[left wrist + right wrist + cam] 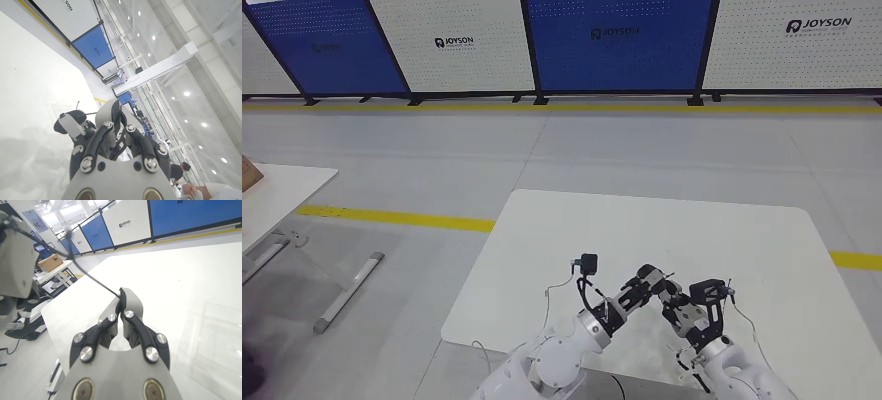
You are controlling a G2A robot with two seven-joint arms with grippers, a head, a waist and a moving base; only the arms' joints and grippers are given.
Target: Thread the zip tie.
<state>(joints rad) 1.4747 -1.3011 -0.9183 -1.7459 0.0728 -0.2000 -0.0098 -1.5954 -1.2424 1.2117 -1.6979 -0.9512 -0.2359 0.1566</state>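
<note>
Closest to the right wrist camera, the right gripper [120,295] is clamped shut on one end of a zip tie [94,280]. The thin black strap leaves the fingertips and rises slantwise in the air above the white table [170,275]. Higher up it meets a second black strand and the two cross. One of them runs on toward the left gripper [118,109], which stands large and close at that picture's edge. Whether the strap has passed through the other's head cannot be told there.

From the left wrist, the left gripper has its black pads pressed tight together with no gap. The strap itself is too thin to make out between them. The strand leading to it in the right wrist view says it pinches the other tie. That same view catches the right gripper just beside it, lower and toward the table.

From above, both arms come in at the table's near edge and their grippers meet almost tip to tip. Only a short thin black piece of tie shows there, by the gripper tips.

Counted: two zip ties, two grippers, both closed, and one table under them. The right wrist view adds one cardboard box [50,262] on a separate table well behind.
</note>
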